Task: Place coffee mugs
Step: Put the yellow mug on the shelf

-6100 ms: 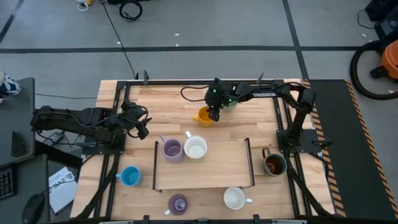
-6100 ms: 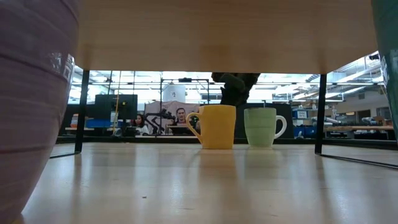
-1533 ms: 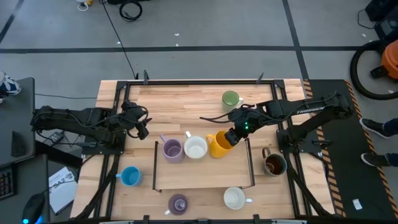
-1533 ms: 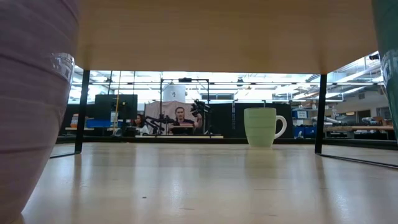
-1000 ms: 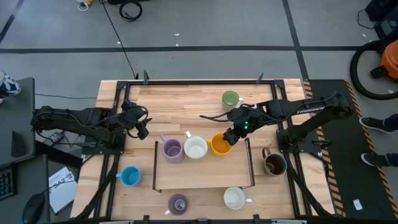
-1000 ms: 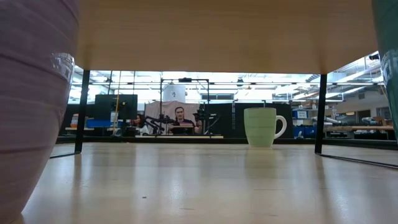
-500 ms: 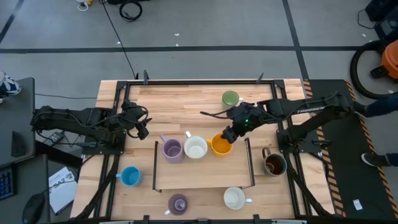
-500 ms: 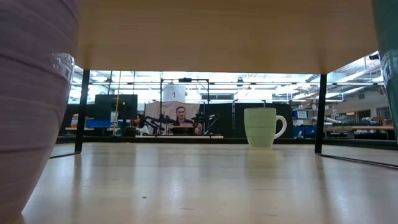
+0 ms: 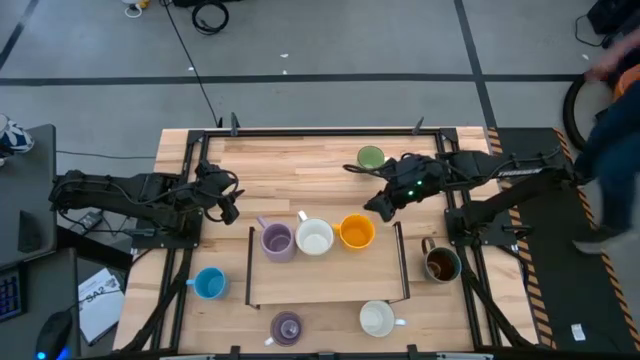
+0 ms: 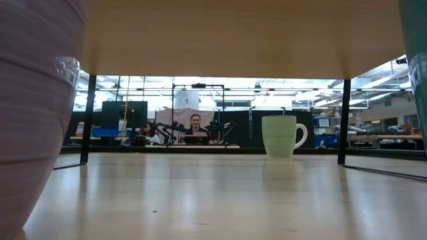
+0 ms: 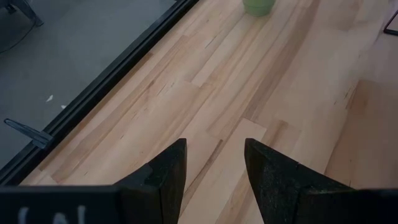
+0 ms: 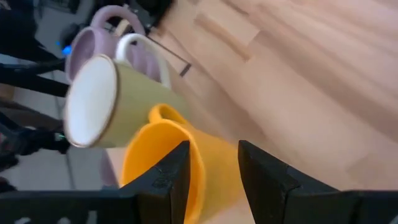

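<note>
Orange mug (image 9: 356, 232) now standing released on the shelf (image 9: 330, 270), just ahead of the right gripper (image 9: 383, 206); jaws parted, empty, backing off. Third mug placed. Left gripper (image 11: 212, 163) parked open, holding nothing.

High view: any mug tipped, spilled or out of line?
Nothing stands out. The lavender mug, white mug and orange mug stand upright in a row on the shelf. The right gripper is open, clear of the orange mug.
</note>
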Robot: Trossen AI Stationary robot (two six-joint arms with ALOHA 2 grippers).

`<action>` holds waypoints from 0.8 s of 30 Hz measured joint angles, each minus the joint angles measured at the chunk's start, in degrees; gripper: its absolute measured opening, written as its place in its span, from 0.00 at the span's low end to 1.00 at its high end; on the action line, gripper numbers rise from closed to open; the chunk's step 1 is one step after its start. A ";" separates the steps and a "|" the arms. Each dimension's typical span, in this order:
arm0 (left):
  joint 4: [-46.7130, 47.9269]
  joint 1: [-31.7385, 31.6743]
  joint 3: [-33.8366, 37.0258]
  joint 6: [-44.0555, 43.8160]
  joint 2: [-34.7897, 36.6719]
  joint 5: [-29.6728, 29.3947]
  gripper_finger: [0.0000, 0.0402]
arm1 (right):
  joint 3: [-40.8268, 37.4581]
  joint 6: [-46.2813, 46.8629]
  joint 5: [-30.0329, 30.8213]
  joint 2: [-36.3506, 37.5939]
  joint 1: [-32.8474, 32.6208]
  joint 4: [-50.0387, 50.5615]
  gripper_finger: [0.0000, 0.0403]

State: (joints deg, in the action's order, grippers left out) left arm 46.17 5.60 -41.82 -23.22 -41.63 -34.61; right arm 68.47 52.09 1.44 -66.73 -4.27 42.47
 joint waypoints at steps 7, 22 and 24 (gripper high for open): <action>0.00 -0.01 0.00 -0.11 0.00 0.00 0.42 | 0.00 -1.74 4.82 1.96 -0.54 11.91 0.35; -0.07 -0.02 0.00 -0.12 0.02 1.18 0.42 | -0.11 -1.14 6.47 -4.71 -6.17 11.24 0.35; -0.04 -0.02 0.00 -0.14 0.02 1.89 0.42 | -0.11 -1.04 6.15 -5.60 -6.79 10.47 0.35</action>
State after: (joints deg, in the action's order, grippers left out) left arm 46.13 5.58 -41.82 -23.36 -41.60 -32.72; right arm 68.36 51.05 7.59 -72.33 -11.06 52.95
